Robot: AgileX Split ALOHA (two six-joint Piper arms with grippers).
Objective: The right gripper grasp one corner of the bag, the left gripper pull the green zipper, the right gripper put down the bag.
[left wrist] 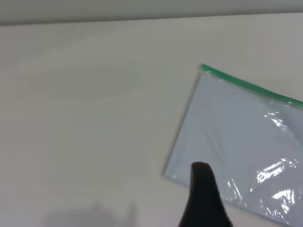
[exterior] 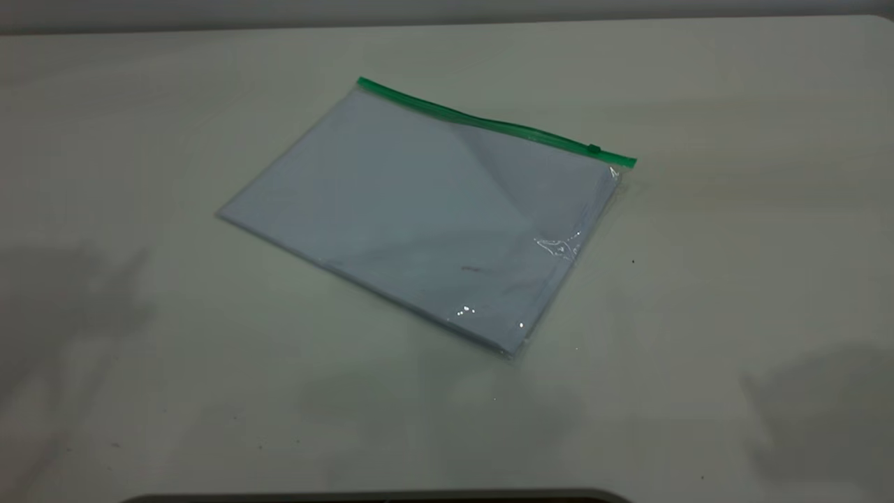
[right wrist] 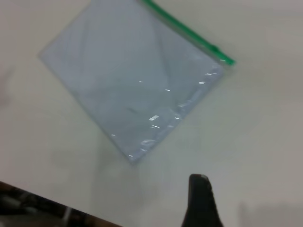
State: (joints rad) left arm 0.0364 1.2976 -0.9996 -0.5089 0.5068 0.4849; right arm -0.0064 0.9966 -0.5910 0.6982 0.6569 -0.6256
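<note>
One object lies on the table [exterior: 733,105]: the bag [exterior: 419,216], a flat clear pouch with pale paper sheets showing through it, resting near the middle of the surface and turned at an angle to the table's edges. The green zipper [exterior: 489,124] runs along its far long edge, and the small slider tab [exterior: 594,149] sits close to that edge's right end, so the strip reads as closed or nearly closed; a pull would probably have to travel toward the left end.

Neither arm appears in the exterior view; only soft shadows fall on the table at the near left and near right. The left gripper [left wrist: 203,201] shows in its own wrist view as a single dark finger hanging above the bag's left near corner, clear of the plastic. The right gripper [right wrist: 201,201] shows in its wrist view as one dark finger over bare table, apart from the bag's near corner. How wide either pair of fingers stands cannot be told, since only one finger of each is visible.

No corner is pinched and the bag lies fully flat, so the first step, the corner grasp, is judged not yet begun. The right-hand corner beside the slider seems the sensible anchor, because holding there would brace the strip against the pull. Thin, glossy film lying flush on the table may be hard to lift.
</note>
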